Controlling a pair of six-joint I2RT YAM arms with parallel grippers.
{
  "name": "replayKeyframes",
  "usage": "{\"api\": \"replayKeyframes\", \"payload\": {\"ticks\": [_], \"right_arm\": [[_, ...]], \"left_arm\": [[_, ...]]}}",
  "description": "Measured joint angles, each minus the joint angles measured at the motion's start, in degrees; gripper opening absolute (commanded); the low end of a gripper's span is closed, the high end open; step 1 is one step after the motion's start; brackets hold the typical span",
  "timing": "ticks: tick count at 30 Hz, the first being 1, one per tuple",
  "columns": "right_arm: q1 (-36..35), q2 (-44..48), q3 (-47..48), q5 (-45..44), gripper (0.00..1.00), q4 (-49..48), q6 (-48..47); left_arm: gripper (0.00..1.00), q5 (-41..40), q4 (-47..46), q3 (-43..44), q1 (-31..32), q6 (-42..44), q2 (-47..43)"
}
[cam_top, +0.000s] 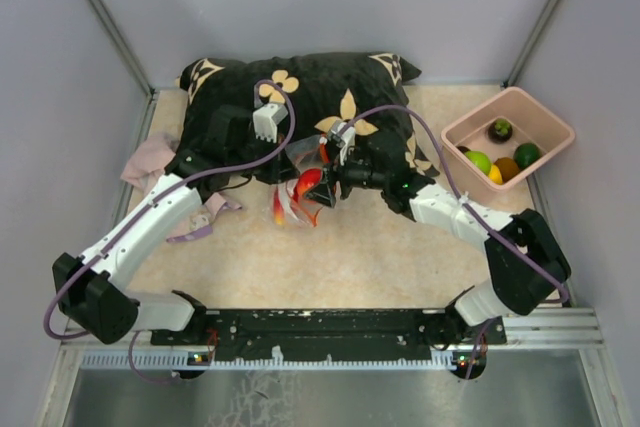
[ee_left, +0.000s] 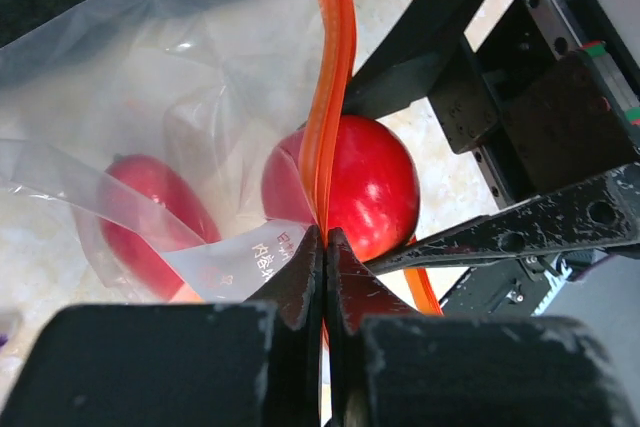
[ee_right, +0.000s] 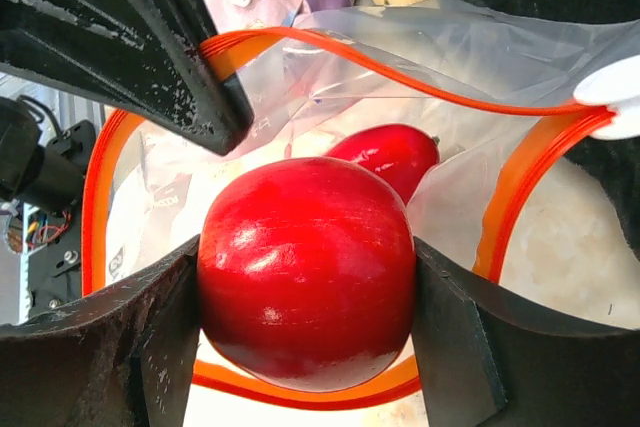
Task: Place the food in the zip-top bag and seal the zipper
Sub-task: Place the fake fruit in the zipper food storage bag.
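Note:
The clear zip-top bag (cam_top: 296, 197) hangs open in the middle of the table, its red-orange zipper (ee_right: 400, 77) forming a loop. My left gripper (ee_left: 325, 242) is shut on the zipper strip (ee_left: 330, 97) and holds the mouth up. My right gripper (ee_right: 305, 292) is shut on a glossy red toy apple (ee_right: 305, 267), held at the bag's mouth. The apple also shows in the left wrist view (ee_left: 365, 187). A second red fruit (ee_right: 385, 152) lies inside the bag. More food (cam_top: 505, 159) sits in the pink bin.
The pink bin (cam_top: 470, 127) stands at the back right with green, yellow, orange and dark fruits. A black floral pillow (cam_top: 320, 87) lies behind the bag. Pink and purple cloth (cam_top: 150, 162) lies at the left. Walls close in on both sides.

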State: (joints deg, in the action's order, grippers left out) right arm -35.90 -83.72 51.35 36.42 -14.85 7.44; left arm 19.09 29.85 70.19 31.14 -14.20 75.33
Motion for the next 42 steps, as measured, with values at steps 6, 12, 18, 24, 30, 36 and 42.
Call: {"api": "replayKeyframes", "payload": {"ticks": [6, 12, 18, 24, 30, 36, 42], "right_arm": [[-0.1, -0.1, 0.0, -3.4, 0.24, -0.7, 0.7], [-0.6, -2.8, 0.1, -7.0, 0.25, -2.7, 2.3], [-1.1, -4.3, 0.0, -14.0, 0.31, -3.5, 8.7], [-1.1, -4.4, -1.6, -19.7, 0.31, -9.9, 20.9], [-1.6, -5.7, -3.1, -23.4, 0.34, -15.7, 31.1], [-2.3, -8.3, -3.7, -24.6, 0.47, -20.1, 38.9], [-3.1, -9.2, -0.6, -23.4, 0.68, -14.8, 40.7]], "left_arm": [[0.00, 4.0, -0.7, 0.0, 0.0, -0.1, 0.0], [0.00, 6.8, -1.4, 0.0, 0.0, -0.3, 0.0], [0.00, 10.0, -2.3, -0.1, 0.0, -0.6, 0.5], [0.00, 11.5, -4.0, -1.5, 0.1, -1.9, 0.7], [0.00, 12.1, -5.6, -2.8, 0.9, -3.5, 1.2], [0.00, 12.7, -7.2, -3.4, 1.3, -5.1, 1.5], [0.00, 13.2, -8.6, -4.2, 1.4, -6.6, 1.5]]}}
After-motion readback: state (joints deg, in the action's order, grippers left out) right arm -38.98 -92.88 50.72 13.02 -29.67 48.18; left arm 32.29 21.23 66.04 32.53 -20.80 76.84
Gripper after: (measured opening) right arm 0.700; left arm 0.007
